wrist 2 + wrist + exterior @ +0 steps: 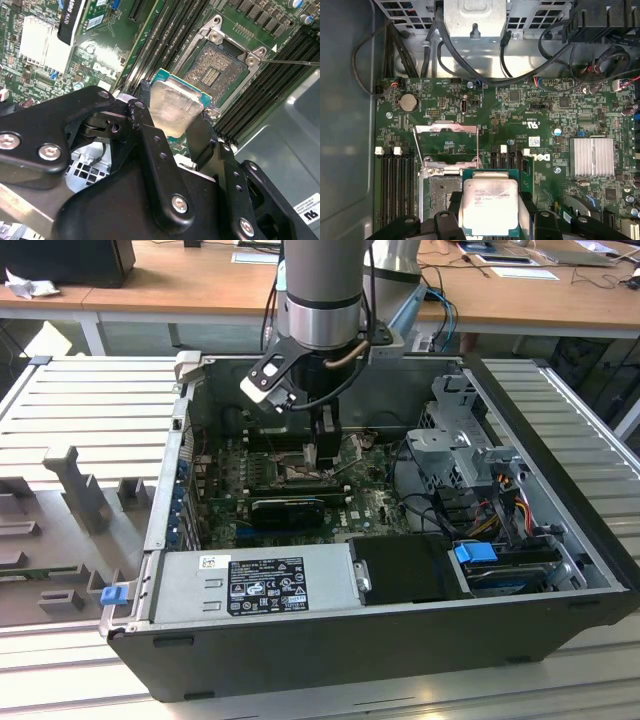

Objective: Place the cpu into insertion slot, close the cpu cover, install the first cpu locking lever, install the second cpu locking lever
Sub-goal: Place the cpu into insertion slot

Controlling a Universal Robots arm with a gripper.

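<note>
Gripper point(173, 122) is clamped on the cpu point(489, 205), with fingers point(150, 145) on opposite edges and the metal top facing up. The cpu hangs off to one side of the insertion slot point(212, 72), not seated. The cpu cover point(446, 129) stands raised open.

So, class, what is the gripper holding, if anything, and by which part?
The gripper holds the cpu, pinched by two opposite side edges.

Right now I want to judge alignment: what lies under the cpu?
Under the cpu lie mainly the memory slots beside the open insertion slot; its pin field shows beside the chip in both wrist views. The cpu cover stands raised. Whatever sits directly beneath the chip is covered.
</note>
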